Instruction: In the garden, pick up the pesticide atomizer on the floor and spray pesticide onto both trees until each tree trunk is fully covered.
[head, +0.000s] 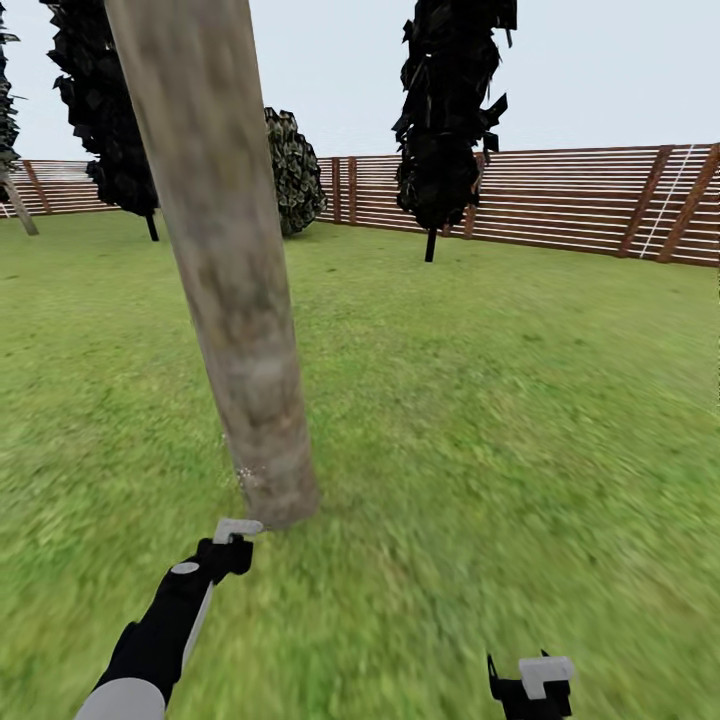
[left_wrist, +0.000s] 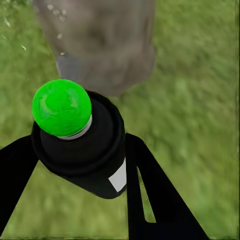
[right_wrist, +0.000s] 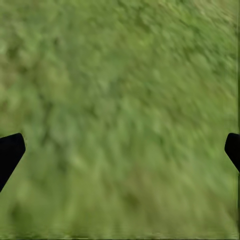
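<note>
Flat, even daylight fell without cast shadows; the grass was smeared and blurred, worst toward six o'clock.

Round dark bush by the fence

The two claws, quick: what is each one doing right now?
Left gripper: closed on the pesticide atomizer, near the tree trunk.
Right gripper: open, empty, over the grass.

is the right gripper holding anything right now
No, the right gripper is open, its two dark fingertips spread wide apart over bare grass.
</note>
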